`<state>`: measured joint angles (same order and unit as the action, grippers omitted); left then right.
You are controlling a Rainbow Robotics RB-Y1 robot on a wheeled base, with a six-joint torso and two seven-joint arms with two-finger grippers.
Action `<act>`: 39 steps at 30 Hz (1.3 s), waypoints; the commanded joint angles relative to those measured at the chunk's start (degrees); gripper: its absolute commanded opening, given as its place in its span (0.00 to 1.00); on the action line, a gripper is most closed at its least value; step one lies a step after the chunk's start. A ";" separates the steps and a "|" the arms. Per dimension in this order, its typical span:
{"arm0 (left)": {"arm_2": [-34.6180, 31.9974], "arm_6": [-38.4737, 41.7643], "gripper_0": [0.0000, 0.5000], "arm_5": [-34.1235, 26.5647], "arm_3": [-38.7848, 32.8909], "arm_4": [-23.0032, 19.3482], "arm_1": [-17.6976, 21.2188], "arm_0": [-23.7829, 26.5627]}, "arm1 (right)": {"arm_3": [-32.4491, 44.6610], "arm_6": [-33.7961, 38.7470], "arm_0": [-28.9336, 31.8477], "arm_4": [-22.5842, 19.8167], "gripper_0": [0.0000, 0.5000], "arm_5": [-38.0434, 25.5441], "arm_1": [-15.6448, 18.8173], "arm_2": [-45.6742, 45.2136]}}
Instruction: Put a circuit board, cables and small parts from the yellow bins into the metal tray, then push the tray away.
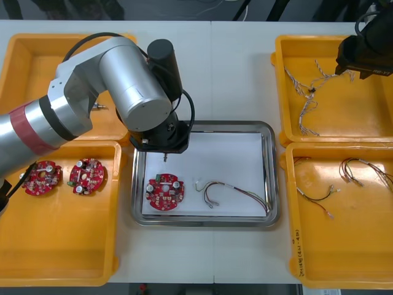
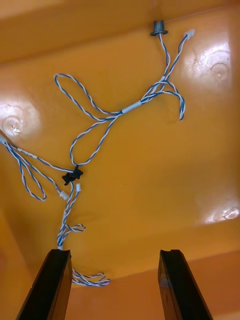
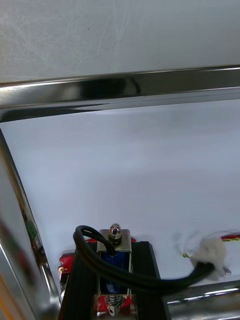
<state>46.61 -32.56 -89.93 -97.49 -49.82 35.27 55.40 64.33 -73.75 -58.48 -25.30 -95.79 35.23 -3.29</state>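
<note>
Left wrist view shows the left gripper (image 3: 114,250) clamped on a small metal part (image 3: 115,257). Its black fingers (image 3: 80,290) press against the part's sides, and a black lead (image 3: 150,282) loops off the part. Beneath lies the white floor of the metal tray (image 3: 125,85), with a round red circuit board (image 3: 67,261) peeking out under the fingers.

In the front view that gripper (image 1: 164,146) hangs over the upper left corner of the tray (image 1: 274,178), left of frame centre. The circuit board (image 1: 164,192) lies in the tray's lower left, with a thin cable (image 1: 233,193) beside it to the right.

At the frame's upper right, the right gripper (image 1: 356,58) hovers above the upper right yellow bin (image 1: 362,120). In the right wrist view its fingers (image 2: 52,280) stand apart with nothing between them, over twisted blue and white cables (image 2: 107,120) on the bin floor.
</note>
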 commanded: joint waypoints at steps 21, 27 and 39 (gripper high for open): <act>6.04 0.66 0.05 7.75 5.12 3.50 -1.17 1.29 | -0.08 2.74 0.38 5.17 1.00 4.74 -6.66 -1.02; 6.04 0.74 1.00 7.75 5.03 3.50 -1.08 1.12 | -0.08 2.83 3.28 4.91 1.00 7.81 -7.28 -1.02; 5.95 0.83 1.00 7.66 4.07 3.94 -0.82 1.12 | -0.17 4.23 7.06 4.65 1.00 12.21 -9.12 -1.46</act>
<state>52.04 -32.56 -82.84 -91.95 -46.61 35.20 55.39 63.57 -72.44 -52.28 -20.63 -84.63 27.32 -3.29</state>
